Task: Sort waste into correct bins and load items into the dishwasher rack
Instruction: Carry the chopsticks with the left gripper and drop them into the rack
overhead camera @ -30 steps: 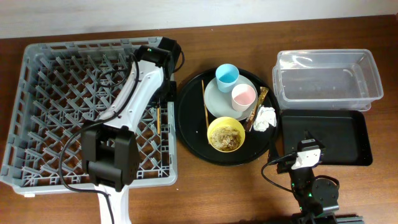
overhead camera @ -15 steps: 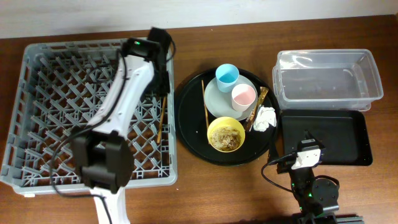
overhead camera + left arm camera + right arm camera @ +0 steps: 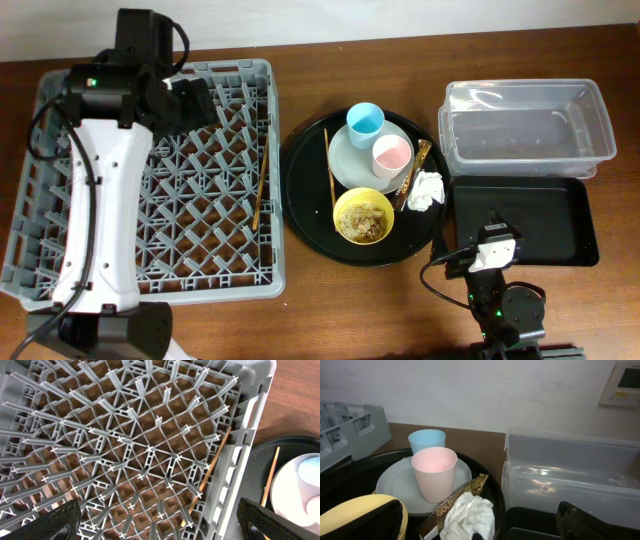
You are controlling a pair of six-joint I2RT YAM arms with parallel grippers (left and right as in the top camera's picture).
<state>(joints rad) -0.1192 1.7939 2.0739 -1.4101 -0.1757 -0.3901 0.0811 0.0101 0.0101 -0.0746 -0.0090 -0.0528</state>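
Note:
One wooden chopstick [image 3: 257, 196] lies in the grey dishwasher rack [image 3: 40, 190] near its right wall, also seen as chopstick [image 3: 211, 471] in the left wrist view. My left gripper [image 3: 200, 100] hovers open above the rack's far part, holding nothing; its gripper [image 3: 162, 530] shows wide-apart fingers [image 3: 55, 522]. The other chopstick [image 3: 327, 165], pale plate [image 3: 350, 160], blue cup [image 3: 365, 121], pink cup [image 3: 391, 153], yellow bowl [image 3: 363, 215] with food scraps, white napkin [image 3: 428, 190] and wrapper [image 3: 419, 165] sit on the round tray. My right gripper [image 3: 495, 250] is open, its gripper [image 3: 485, 530] low before the napkin [image 3: 467, 516].
The round black tray [image 3: 300, 200] stands between rack and bins. A clear tub [image 3: 525, 125] sits at the back right with the shallow black tray [image 3: 530, 220] in front of it. The tub [image 3: 570, 467] looks hollow in the right wrist view.
My left gripper opened, leaving the chopstick in the rack by its right wall, and the arm swung left across the rack. The right arm stayed still.

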